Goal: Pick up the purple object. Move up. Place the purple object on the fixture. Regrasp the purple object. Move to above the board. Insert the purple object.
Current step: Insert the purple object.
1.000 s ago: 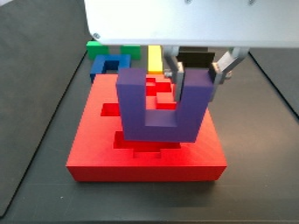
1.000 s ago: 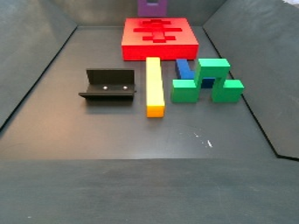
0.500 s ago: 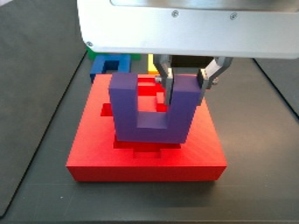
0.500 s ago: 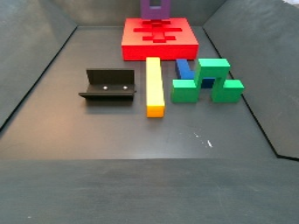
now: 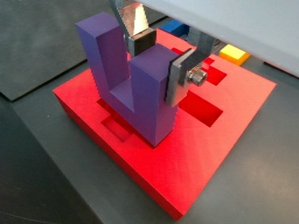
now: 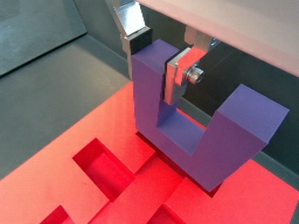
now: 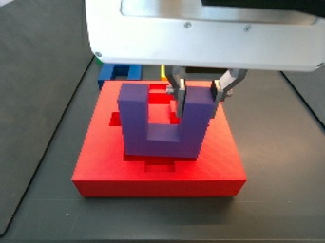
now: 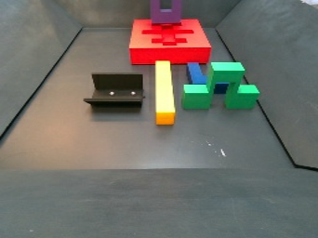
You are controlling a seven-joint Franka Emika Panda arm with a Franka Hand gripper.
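The purple object (image 7: 162,123) is a U-shaped block standing upright, prongs up, with its low bar down at the top of the red board (image 7: 102,163). My gripper (image 7: 203,90) is shut on one of its prongs from above. Both wrist views show the silver fingers clamping that prong, with the gripper (image 5: 158,59) and the gripper (image 6: 156,59) around the purple object (image 5: 122,83) (image 6: 222,131). Its base sits among the board's recessed cut-outs (image 6: 111,171); I cannot tell whether it is seated. The fixture (image 8: 114,91) stands on the floor, apart from the board (image 8: 187,46).
In a side view a yellow bar (image 8: 163,91), a blue block (image 8: 195,74) and green blocks (image 8: 224,84) lie between the board and the near floor. The blue block (image 7: 121,69) also shows behind the board. Grey walls ring the floor.
My gripper has moved down with the purple object, bringing its base lower onto the board's top. Nothing else has moved.
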